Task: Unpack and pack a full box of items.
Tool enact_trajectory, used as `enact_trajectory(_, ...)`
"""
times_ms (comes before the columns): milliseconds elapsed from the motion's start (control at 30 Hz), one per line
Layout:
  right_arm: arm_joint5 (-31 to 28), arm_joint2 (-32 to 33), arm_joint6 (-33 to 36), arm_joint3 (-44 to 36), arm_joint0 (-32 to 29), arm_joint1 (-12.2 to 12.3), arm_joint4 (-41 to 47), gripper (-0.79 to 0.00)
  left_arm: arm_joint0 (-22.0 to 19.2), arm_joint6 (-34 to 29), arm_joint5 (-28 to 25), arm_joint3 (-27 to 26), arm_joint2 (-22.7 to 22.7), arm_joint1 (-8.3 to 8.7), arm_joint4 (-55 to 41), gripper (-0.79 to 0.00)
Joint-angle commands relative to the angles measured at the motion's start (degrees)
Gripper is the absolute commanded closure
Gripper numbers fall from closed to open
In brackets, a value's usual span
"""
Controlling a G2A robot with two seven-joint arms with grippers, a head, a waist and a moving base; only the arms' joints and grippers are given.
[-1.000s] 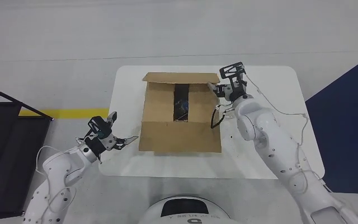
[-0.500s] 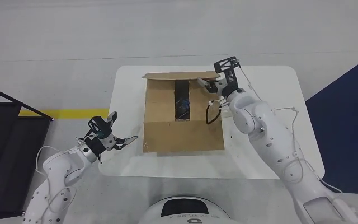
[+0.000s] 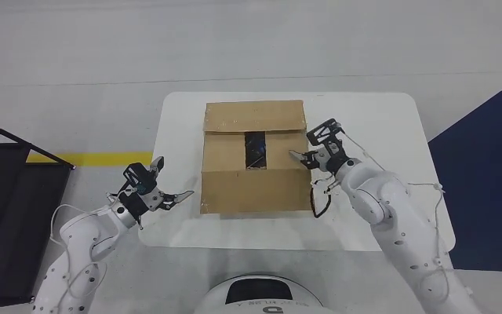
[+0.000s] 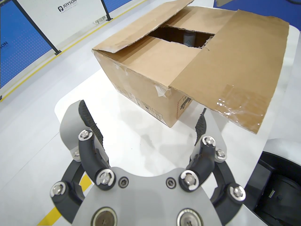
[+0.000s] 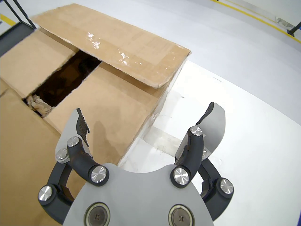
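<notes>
The cardboard box point(image 3: 253, 166) sits in the middle of the bench point(image 3: 369, 118) with its top half shut. The far flap point(image 3: 254, 116) tilts down over the opening without lying flat. The two side flaps point(image 3: 223, 153) are folded in with a dark slot point(image 3: 254, 149) between them, and the near flap point(image 3: 252, 192) juts out past the front wall toward the robot. Down in the slot I make out crumpled paper point(image 5: 37, 104) at one end; the rest of the contents is too dim for me to name. My right arm point(image 3: 384, 204) comes in bent from the near right. The right jaws hang wide open and empty at the box's right edge, one tip above the right-hand side flap and the other over bare bench just beside the wall. I cannot tell whether the inner tip touches the cardboard. My left arm point(image 3: 86, 235) is folded at the bench's near left corner. The left jaws are also spread wide with nothing in them, aimed across at the box's left wall and well apart from it. The bench is white with rounded corners. Around it lies a pale grey floor point(image 3: 94, 47) with a yellow line point(image 3: 94, 158) and a black rack point(image 3: 23, 180) on the left. Blue and white partition panels point(image 4: 47, 5) on black stands are farther off.
</notes>
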Motion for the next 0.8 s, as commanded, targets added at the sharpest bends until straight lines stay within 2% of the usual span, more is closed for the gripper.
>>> enact_trajectory(0, 0.9, -1.4, 2.1, 0.3, 1.3, -0.2, -1.7, -0.785, 0.0, 0.0, 0.0, 0.0, 0.0, 0.00, 0.0, -0.785)
enact_trajectory(233, 6.1, -5.5, 7.0, 1.5, 6.4, -1.5, -5.6, -0.785, 0.0, 0.0, 0.0, 0.0, 0.0, 0.00, 0.0, -0.785)
enact_trajectory(467, 8.6, -9.5, 12.6, 5.5, 11.3, -2.8, -8.6, -0.785, 0.0, 0.0, 0.0, 0.0, 0.0, 0.00, 0.0, -0.785)
enact_trajectory(667, 12.9, -12.3, 13.6, 8.1, 14.7, -4.2, -10.6, -0.785, 0.0, 0.0, 0.0, 0.0, 0.0, 0.00, 0.0, -0.785)
enact_trajectory(767, 17.3, -12.6, 12.7, 8.7, 16.2, -5.0, -9.7, -0.785, 0.0, 0.0, 0.0, 0.0, 0.0, 0.00, 0.0, -0.785)
